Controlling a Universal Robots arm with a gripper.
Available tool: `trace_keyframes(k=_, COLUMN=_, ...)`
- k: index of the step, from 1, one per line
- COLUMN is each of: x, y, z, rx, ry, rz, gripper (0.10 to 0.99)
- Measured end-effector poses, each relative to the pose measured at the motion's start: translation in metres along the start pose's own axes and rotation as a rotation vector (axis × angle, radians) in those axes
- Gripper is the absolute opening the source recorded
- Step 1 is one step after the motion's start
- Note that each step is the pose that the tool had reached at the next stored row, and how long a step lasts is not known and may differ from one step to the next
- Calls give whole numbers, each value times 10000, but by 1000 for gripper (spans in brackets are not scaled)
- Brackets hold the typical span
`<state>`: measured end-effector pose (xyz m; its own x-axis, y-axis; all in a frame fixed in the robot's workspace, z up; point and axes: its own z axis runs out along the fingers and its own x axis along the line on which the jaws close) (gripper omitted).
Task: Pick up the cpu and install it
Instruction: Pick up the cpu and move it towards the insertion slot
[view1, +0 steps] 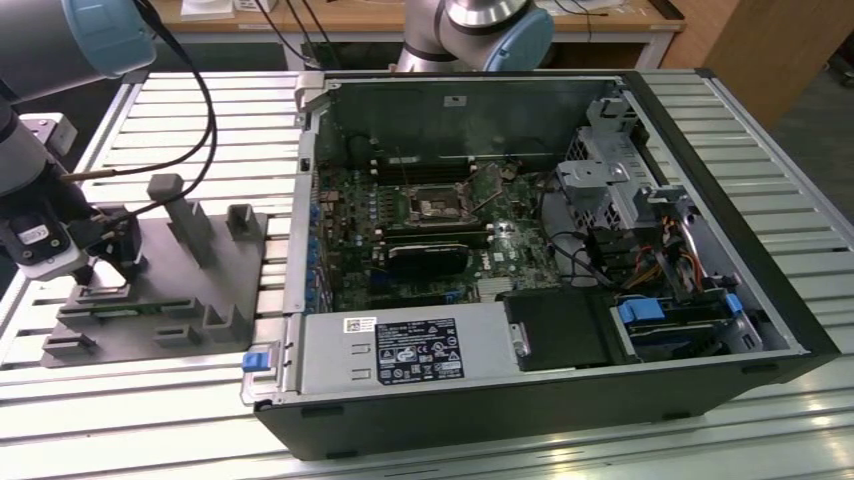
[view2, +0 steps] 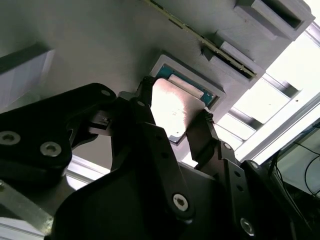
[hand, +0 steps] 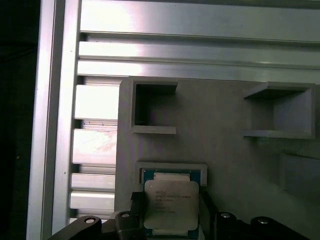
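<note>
The cpu (hand: 170, 194) is a small square chip with a dull silver top, lying at the level of its shallow framed pocket in the grey plastic fixture (view1: 200, 285). My gripper (hand: 171, 209) is down over that pocket at the exterior view's left, and its black fingers (view2: 202, 131) press the chip (view2: 172, 107) from two opposite edges. In the exterior view the chip's top shows between the fingers. The motherboard's dark socket (view1: 437, 205) lies inside the open computer case, well off to the exterior view's right.
The fixture carries raised posts (view1: 171, 200) and box-shaped holders (hand: 150, 107) around the pocket. The open case (view1: 534, 250) holds cables, drive bays and a power supply (view1: 400, 350). Slatted aluminium table (view1: 120, 420) lies underneath. A cable (view1: 200, 110) hangs from the arm.
</note>
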<state>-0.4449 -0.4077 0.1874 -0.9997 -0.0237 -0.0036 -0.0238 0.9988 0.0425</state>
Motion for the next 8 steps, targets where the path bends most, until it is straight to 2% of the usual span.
trace_keyframes(k=8, x=0, y=5, z=-120, rx=3, ry=4, rz=1, gripper=525)
